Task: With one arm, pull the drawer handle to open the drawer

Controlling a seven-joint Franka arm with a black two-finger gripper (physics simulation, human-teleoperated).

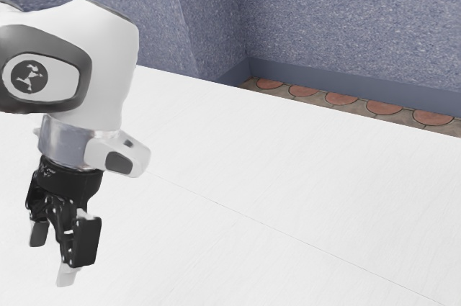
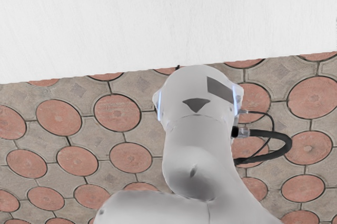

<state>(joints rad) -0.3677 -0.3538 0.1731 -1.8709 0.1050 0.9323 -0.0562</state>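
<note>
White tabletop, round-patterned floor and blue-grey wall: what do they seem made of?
The white tabletop looks like matte painted or laminated board, with faint streaks and one thin seam. The reddish round-patterned floor reads as terracotta or concrete pavers with dark joints. The blue-grey wall seems rough plaster, by its speckled texture.

White table (image 1: 288, 198), blk fingers (image 1: 85, 240), blue speckled wall (image 1: 346, 11), terracotta-disc floor (image 2: 116, 113).
</note>
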